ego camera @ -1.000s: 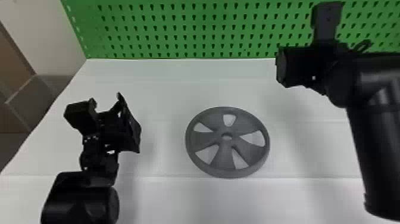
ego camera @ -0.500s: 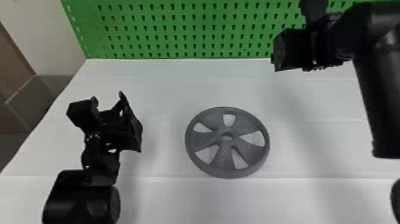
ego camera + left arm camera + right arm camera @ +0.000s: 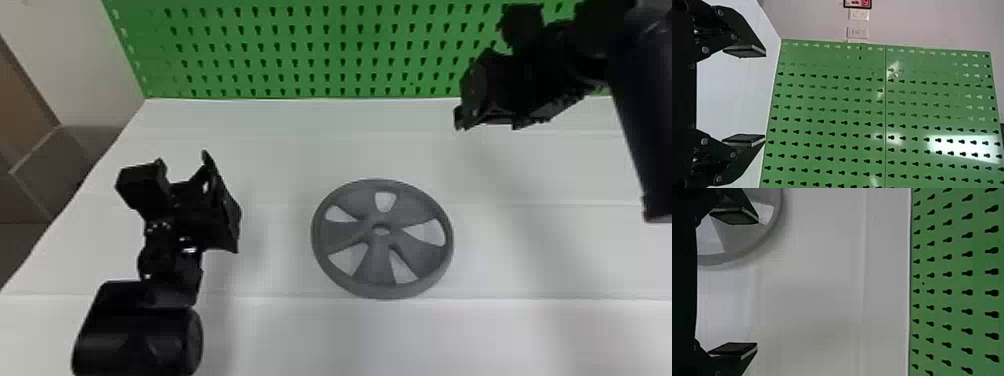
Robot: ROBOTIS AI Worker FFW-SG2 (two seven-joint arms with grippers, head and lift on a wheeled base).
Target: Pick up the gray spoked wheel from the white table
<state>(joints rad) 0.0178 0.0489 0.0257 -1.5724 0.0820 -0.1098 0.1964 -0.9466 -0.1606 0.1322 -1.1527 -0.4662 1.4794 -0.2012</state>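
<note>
Gray, plastic-looking spoked wheel point(image 3: 379, 265) lies flat on white surface point(image 3: 280, 145). Your black right fingers point(image 3: 734, 349), spread, hang beyond and right of it; your left fingers point(image 3: 745, 51), also spread, left of it.

The wheel point(image 3: 340, 235) lies flat on the table point(image 3: 280, 335), and the table extends to all sides of it. Behind the wheel, along the far edge of the table, there stands the pegboard point(image 3: 300, 50). The wall point(image 3: 75, 50) is located behind the wheel and to its left, beside the pegboard, and it bears the wall plates point(image 3: 858, 32). To the left of the wheel, apart from it, is the left gripper point(image 3: 222, 200), over the table. The right gripper point(image 3: 465, 102) is situated to the right of the wheel and farther back, also apart from it.
</note>
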